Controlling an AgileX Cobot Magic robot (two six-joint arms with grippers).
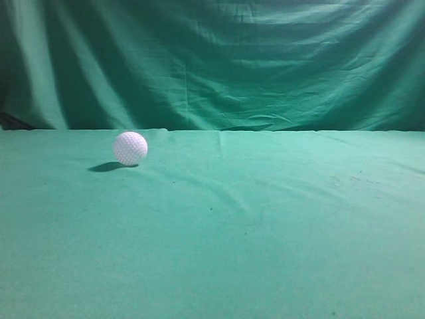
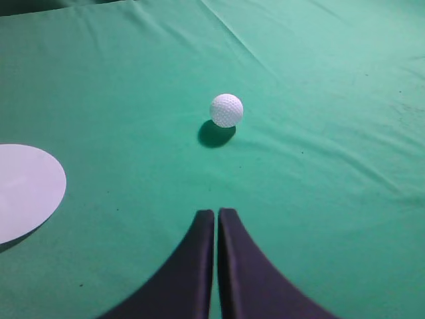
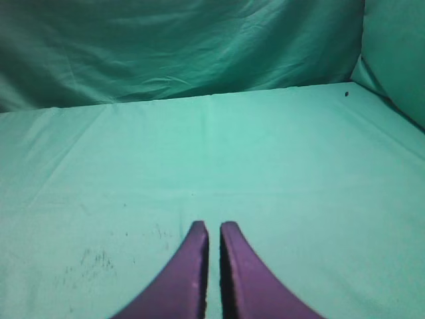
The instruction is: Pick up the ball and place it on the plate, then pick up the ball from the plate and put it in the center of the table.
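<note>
In the left wrist view, the jaws of the left gripper (image 2: 217, 214) are seen brought together, only a thin dark slit being left between the two dark fingers, and nothing is held between them. They are poised above the green cloth of the bench (image 2: 319, 219), with no contact with any object shown. Beyond the tips, well apart from them and slightly to the right, the ball (image 2: 226, 109) is found resting on the cloth, white and dimpled, with a dark shadow cast just on its near left side. At the left edge of the same view, part of a flat white plate (image 2: 26, 189) is seen lying on the cloth, well apart from the ball and cut off by the frame.

In the right wrist view, the jaws of the right gripper (image 3: 214, 227) are likewise seen together, a narrow gap alone being visible, and nothing is gripped. Only wrinkled cloth is shown ahead of them, with a few faint dark specks near the left, and the draped backdrop (image 3: 179, 46) is seen rising at the far edge.

In the exterior view, the ball (image 1: 130, 147) is shown sitting on the bench (image 1: 265, 232) left of the middle and toward the far side, with its shadow thrown to the left
</note>
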